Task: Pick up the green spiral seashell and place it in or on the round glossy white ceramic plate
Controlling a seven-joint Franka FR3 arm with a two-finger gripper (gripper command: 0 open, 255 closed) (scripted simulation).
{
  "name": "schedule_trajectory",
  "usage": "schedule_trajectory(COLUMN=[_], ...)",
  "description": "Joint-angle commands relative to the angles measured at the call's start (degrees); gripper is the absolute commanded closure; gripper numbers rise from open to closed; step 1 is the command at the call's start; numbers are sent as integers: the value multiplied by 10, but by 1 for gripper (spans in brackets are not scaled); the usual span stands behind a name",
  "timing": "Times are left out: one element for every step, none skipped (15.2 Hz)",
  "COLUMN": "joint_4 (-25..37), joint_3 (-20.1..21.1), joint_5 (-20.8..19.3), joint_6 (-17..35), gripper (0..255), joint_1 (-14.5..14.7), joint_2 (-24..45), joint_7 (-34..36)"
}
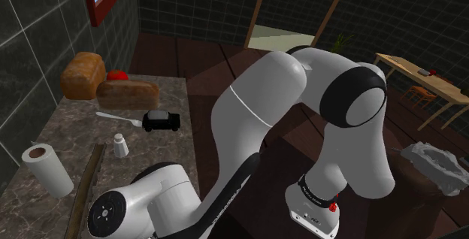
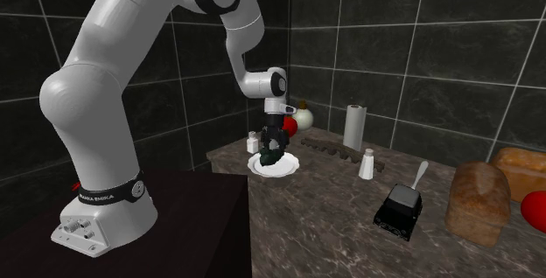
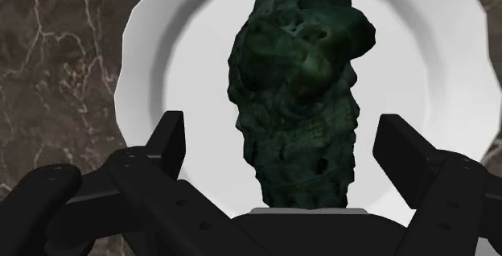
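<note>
Shoulder view. Mostly the arm [image 1: 263, 110], bent down beside a marbled desk [image 1: 71, 128]. On the desk two loaves [image 1: 83, 76], a shaker [image 1: 119, 146] and a paper roll [image 1: 46, 168].

Second exterior view. Hand [image 2: 272, 145] pointing straight down over the plate [image 2: 293, 168], close to the desk's near edge. Shell [image 2: 270, 157] on the plate, directly under the hand, dark against the white. Hard to tell from this side whether touched by the fingers or not.

Wrist view. Fingers [image 3: 165, 146] standing apart, one at each side of the shell [image 3: 302, 93], with a strip of white plate [image 3: 141, 77] visible between each finger and the shell. So not clasped, only framed. Seems to rest on the plate, with the long axis pointing away from the hand.

Handling, as a judgement only: probably light, hard and stiff, not yielding under the pads. Likely brittle at the thin end and at the small bumps, so gentle force preferred. Rough and pitted all over, therefore little danger of slipping. Best taken across the thick middle part, closing on the two long sides and not on the pointed end.

Look: very dark green, almost black in the hollows, with some lighter green on the raised parts. Long and tapered, knobbly, full of small holes. More like a rough lump than a clean spiral.
</note>
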Motion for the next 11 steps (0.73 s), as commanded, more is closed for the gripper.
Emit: schedule_trajectory(joint_4=[8, 15, 21, 21, 21, 21, 21, 21, 21, 21, 21], joint_3=[8, 12, 16, 16, 16, 16, 16, 16, 16, 16, 16], joint_5=[11, 18, 23, 23, 23, 23, 23, 23, 23, 23, 23], joint_6=[-22, -38, -50, -50, -50, -50, -50, -50, -50, -50, -50], gripper=[0, 0, 0, 0, 0, 0, 0, 0, 0, 0, 0], joint_1=[0, 1, 1, 1, 1, 1, 1, 1, 1, 1, 1], joint_2=[-15, -24, -31, -31, -31, -31, -31, -31, -31, -31, -31], joint_7=[-6, -11, -14, -14, -14, -14, -14, -14, -14, -14, -14])
